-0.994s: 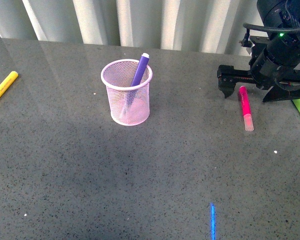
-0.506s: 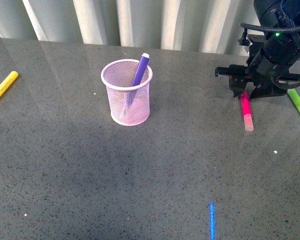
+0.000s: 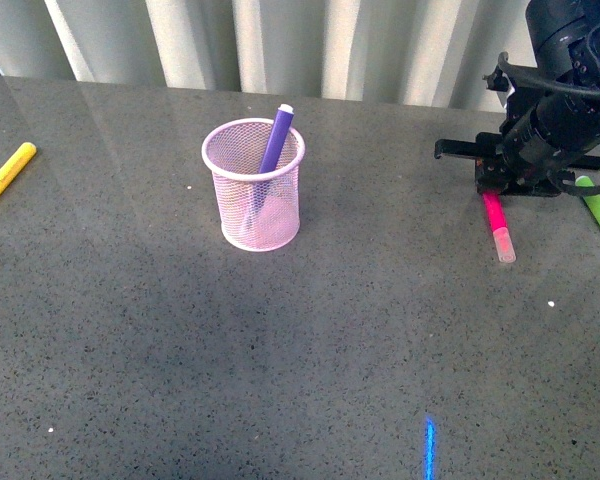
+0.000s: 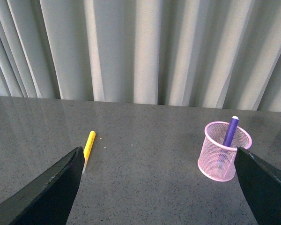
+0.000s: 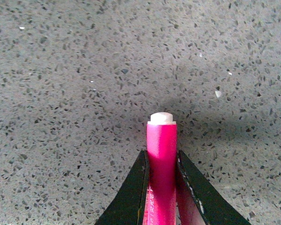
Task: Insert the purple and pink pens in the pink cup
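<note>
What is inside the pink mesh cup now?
The purple pen, leaning on the rim of the pink cup, white tip above it. Its lower end is blurred behind the mesh.

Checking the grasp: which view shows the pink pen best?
Right wrist view: the pink pen is close up, the right claw closed on its barrel. Front view shows only its capped half; left wrist view, nothing.

text: none legible | pink pen [image 5: 161,159]: faint print, unreadable
</note>
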Robot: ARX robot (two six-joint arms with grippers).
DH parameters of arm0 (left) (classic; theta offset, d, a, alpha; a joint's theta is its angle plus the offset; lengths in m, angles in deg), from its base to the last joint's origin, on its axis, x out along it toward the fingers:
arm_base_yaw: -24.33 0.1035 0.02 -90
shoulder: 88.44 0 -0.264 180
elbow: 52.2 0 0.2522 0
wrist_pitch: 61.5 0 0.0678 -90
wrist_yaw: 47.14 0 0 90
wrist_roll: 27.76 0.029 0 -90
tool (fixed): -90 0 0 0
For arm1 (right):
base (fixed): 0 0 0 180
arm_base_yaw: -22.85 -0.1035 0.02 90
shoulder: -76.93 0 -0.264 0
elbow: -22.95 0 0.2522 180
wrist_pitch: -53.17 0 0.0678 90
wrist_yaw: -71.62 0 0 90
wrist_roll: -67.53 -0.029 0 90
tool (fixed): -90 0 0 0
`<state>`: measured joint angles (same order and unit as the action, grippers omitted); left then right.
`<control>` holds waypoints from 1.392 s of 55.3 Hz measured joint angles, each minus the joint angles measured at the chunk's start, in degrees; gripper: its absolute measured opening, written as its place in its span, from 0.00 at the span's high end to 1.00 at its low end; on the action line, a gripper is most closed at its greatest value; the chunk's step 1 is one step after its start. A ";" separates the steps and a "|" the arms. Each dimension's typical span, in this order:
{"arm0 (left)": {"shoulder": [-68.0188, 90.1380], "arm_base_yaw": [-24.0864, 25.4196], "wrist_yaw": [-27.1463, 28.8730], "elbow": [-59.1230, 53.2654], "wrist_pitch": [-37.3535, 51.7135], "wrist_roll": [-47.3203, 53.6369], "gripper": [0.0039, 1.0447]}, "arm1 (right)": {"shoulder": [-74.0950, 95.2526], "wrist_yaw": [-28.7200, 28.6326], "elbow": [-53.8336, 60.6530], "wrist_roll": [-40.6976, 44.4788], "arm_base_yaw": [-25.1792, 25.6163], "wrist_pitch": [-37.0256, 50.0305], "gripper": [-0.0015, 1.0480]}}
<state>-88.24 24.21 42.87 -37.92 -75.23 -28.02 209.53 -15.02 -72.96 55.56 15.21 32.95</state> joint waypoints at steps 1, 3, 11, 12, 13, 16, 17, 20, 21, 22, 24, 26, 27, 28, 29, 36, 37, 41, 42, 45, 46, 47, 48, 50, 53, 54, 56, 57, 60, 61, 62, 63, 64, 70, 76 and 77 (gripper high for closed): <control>0.00 0.00 0.00 0.00 0.00 0.00 0.06 | -0.26 -0.09 0.57 0.02 -0.02 0.85 0.89; 0.00 0.00 0.00 0.00 0.00 -0.02 0.06 | -1.01 -0.46 2.10 0.20 -0.02 3.04 0.89; 0.00 0.00 0.00 0.00 0.00 -0.02 0.06 | -7.45 -3.26 9.94 3.50 -0.31 17.59 0.89; 0.00 0.00 0.00 0.00 0.00 0.00 0.06 | -8.39 -3.69 10.49 3.80 -0.37 18.86 0.89; 0.00 0.00 0.00 0.00 0.00 -0.02 0.06 | -8.85 -3.82 10.75 3.93 -0.39 19.47 0.89; 0.00 0.00 0.00 0.00 0.00 -0.02 0.06 | -10.97 -4.72 11.65 4.09 -0.57 22.10 0.89; 0.00 0.00 0.00 0.00 0.00 0.00 0.06 | -11.74 -5.25 11.93 4.11 -0.68 22.91 0.89; 0.00 0.00 0.00 0.00 0.00 -0.02 0.06 | -13.70 -6.91 12.76 4.24 -1.07 25.73 0.89; 0.00 0.00 0.00 0.00 0.00 -0.02 0.06 | -13.94 -7.17 12.90 4.24 -1.16 26.18 0.89; 0.00 0.00 0.00 0.00 0.00 0.00 0.06 | -14.43 -7.82 13.11 4.20 -1.40 27.23 0.89; 0.00 0.00 0.00 0.00 0.00 -0.02 0.06 | -14.97 -8.90 13.35 4.07 -1.79 28.85 0.89; 0.00 0.00 0.00 0.00 0.00 -0.02 0.06 | -15.43 -9.73 13.57 4.09 -2.34 30.58 0.89; 0.00 0.00 0.00 0.00 0.00 -0.02 0.06 | -15.69 -10.01 13.77 4.20 -2.78 31.76 0.89; 0.00 0.00 0.00 0.00 0.00 0.00 0.06 | -15.85 -10.16 13.90 4.35 -3.04 32.41 0.89; 0.00 0.00 0.00 0.00 0.00 0.00 0.06 | -16.06 -10.58 14.16 4.68 -3.58 33.86 0.89; 0.00 0.00 0.00 0.00 0.00 -0.02 0.06 | -16.90 -13.46 15.76 8.70 -8.13 42.56 0.89; 0.00 0.00 0.00 0.00 0.00 0.00 0.06 | -16.90 -13.92 15.96 9.44 -9.09 43.98 0.89; 0.00 0.00 0.00 0.00 0.00 0.00 0.06 | -16.81 -15.08 16.35 11.65 -12.46 48.87 0.89; 0.00 0.00 0.00 0.00 0.00 0.00 0.06 | -16.74 -15.23 16.35 12.11 -13.35 49.92 0.89; 0.00 0.00 0.00 0.00 0.00 -0.02 0.06 | -16.35 -15.69 16.13 13.38 -16.37 53.11 0.89; 0.00 0.00 0.00 0.00 0.00 0.00 0.06 | -16.02 -15.72 15.67 13.79 -17.49 53.59 0.89; 0.00 0.00 0.00 0.00 0.00 0.00 0.06 | -15.76 -15.63 15.34 14.16 -18.16 54.01 0.89; 0.00 0.00 0.00 0.00 0.00 0.00 0.06 | -15.26 -15.58 14.86 14.36 -19.02 54.73 0.89; 0.00 0.00 0.00 0.00 0.00 0.00 0.06 | -14.56 -15.43 14.21 14.62 -19.89 55.06 0.89; 0.00 0.00 0.00 0.00 0.00 0.00 0.06 | -12.61 -14.67 12.90 15.21 -20.87 56.54 0.89; 0.00 0.00 0.00 0.00 0.00 0.00 0.06 | -12.04 -14.51 12.55 15.28 -20.96 56.83 0.89; 0.00 0.00 0.00 0.00 0.00 0.00 0.06 | -10.84 -13.99 11.65 15.61 -21.14 57.16 0.89; 0.00 0.00 0.00 0.00 0.00 0.00 0.06 | -10.27 -13.99 11.23 15.58 -21.16 57.18 0.89; 0.00 0.00 0.00 0.00 0.00 -0.02 0.06 | -8.55 -14.23 9.64 15.32 -21.18 57.31 0.89; 0.00 0.00 0.00 0.00 0.00 0.00 0.06 | -8.22 -14.45 9.29 15.17 -21.18 57.40 0.89; 0.00 0.00 0.00 0.00 0.00 0.00 0.06 | -7.85 -14.51 8.94 15.15 -21.18 57.40 0.89; 0.00 0.00 0.00 0.00 0.00 -0.02 0.06 | -7.41 -14.67 8.46 15.08 -21.20 57.40 0.89; 0.00 0.00 0.00 0.00 0.00 -0.02 0.06 | -7.19 -14.67 8.15 14.97 -21.20 57.40 0.89; 0.00 0.00 0.00 0.00 0.00 0.00 0.06 | -6.47 -14.73 6.84 14.49 -21.51 57.40 0.89; 0.00 0.00 0.00 0.00 0.00 0.00 0.06 | -6.40 -14.62 6.01 13.73 -22.08 57.33 0.89; 0.00 0.00 0.00 0.00 0.00 0.00 0.06 | -6.40 -14.62 5.97 13.64 -22.14 57.33 0.89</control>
<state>-88.24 24.21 42.87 -37.92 -75.23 -28.02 203.12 -29.64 -67.00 69.20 -6.93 90.29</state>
